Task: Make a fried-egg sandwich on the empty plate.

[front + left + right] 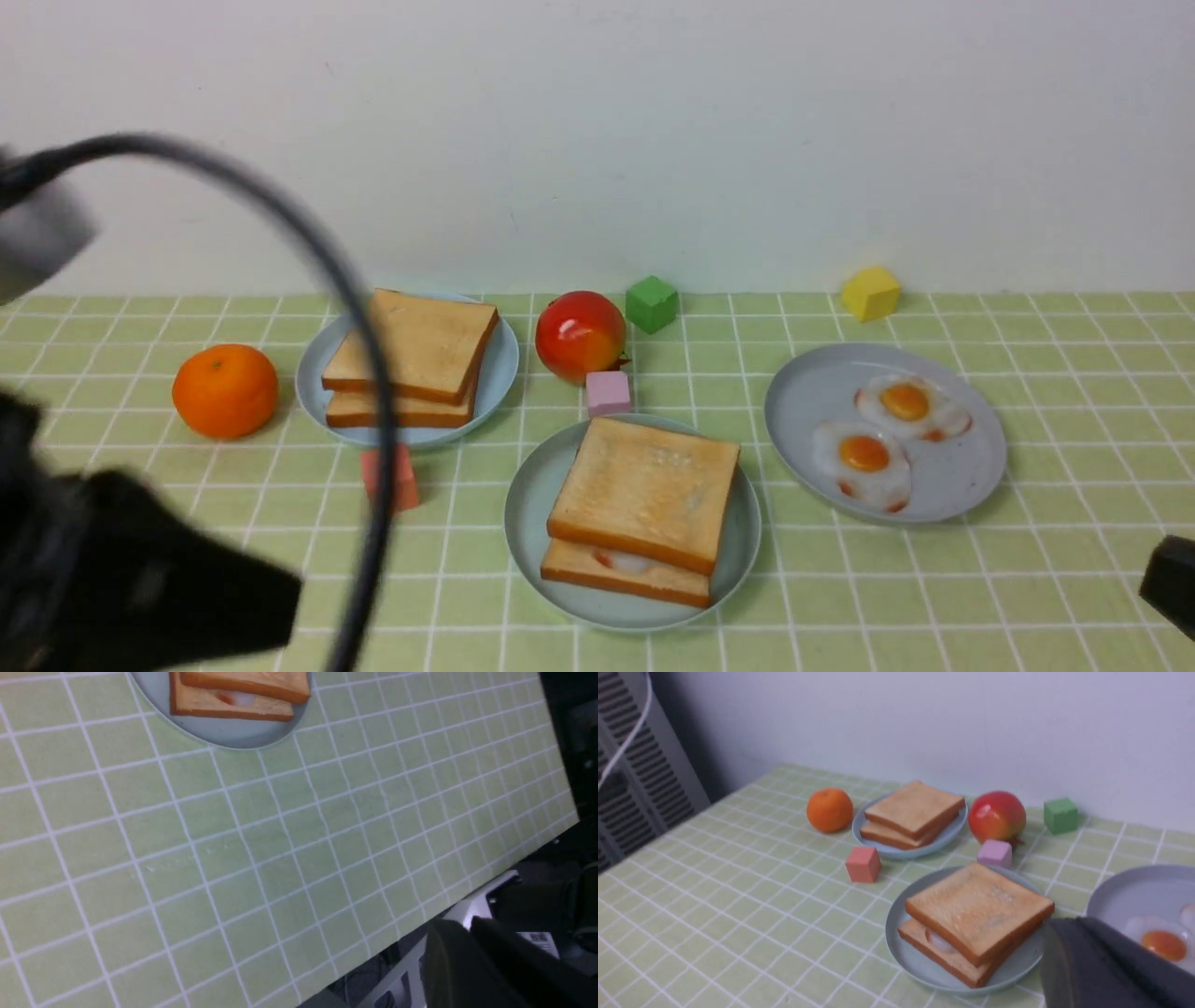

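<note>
The fried-egg sandwich point(639, 509) sits on the empty plate point(527, 523), mid-desk and nearest of the three plates to the robot. It is two toast slices with a sliver of egg white point(624, 561) showing at the near edge. The top slice sits a little back from the bottom one and is slightly turned against it. The stack is square, so you have no long axis to line up on.

Judged from that, the build looks finished, and what matters for you is clearance rather than reach. The sandwich lies forward and to the right of your left pincer point(469, 926). That pincer hangs by the desk's near edge, well apart from the plate. Its dark fingers look pressed together, with nothing between them. Your right pincer point(1073, 926) is also pressed together and empty. From it the sandwich lies forward and to the left, and its wrist view shows the plate just past the fingertips. In the front view that pincer sits low at the far right edge, so I cannot say for sure which arm is nearer.

Two spare eggs point(882, 439) lie on the grey-blue plate point(971, 485) on the right, and loose toast point(415, 359) sits back left. If you move either arm, take it away from the centre plate — a brush could slide the top slice.
</note>
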Action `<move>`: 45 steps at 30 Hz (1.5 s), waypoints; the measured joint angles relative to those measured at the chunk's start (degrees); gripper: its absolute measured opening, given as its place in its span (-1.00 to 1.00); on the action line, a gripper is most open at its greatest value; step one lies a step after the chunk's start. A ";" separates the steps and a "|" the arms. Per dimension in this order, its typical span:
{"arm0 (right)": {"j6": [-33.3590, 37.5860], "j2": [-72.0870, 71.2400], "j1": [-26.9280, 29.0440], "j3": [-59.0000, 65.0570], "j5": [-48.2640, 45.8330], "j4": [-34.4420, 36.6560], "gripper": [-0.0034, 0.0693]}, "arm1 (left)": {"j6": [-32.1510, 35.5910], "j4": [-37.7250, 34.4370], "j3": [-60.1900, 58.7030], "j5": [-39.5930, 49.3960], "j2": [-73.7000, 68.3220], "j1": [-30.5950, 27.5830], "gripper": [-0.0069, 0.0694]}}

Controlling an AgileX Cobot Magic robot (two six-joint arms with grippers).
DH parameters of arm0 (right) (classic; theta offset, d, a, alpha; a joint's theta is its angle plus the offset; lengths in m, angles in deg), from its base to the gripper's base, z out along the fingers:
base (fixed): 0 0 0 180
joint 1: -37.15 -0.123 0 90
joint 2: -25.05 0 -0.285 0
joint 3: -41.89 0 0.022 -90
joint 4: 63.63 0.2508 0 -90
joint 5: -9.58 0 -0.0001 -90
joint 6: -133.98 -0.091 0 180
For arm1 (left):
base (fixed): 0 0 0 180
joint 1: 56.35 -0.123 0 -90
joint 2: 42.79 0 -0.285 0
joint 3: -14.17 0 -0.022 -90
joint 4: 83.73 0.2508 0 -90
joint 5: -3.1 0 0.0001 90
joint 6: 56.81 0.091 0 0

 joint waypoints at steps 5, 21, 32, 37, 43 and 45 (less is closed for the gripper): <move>0.00 -4.74 0.00 4.29 1.15 -0.62 -0.92 | -9.79 5.37 -11.46 -2.81 18.60 0.00 -0.85; -0.04 -4.94 0.00 8.81 0.46 -0.62 -0.90 | -16.50 20.48 -16.67 -8.37 31.60 0.00 -0.85; -0.04 -4.94 0.00 9.28 -0.51 -0.62 -0.89 | -10.30 37.23 -28.48 -24.94 34.83 -1.66 -0.85; -0.04 -4.94 0.00 9.28 -0.70 -0.79 -0.87 | -11.19 40.79 -42.22 -35.59 42.23 -7.55 -0.85; -0.04 -4.94 0.00 9.28 -0.88 -0.79 -0.87 | -11.36 41.07 -53.66 -36.59 43.51 -12.26 -0.85; -0.06 -4.94 0.00 9.28 -0.96 -0.79 -0.87 | -11.43 41.06 -54.36 -38.52 43.51 -12.32 -0.85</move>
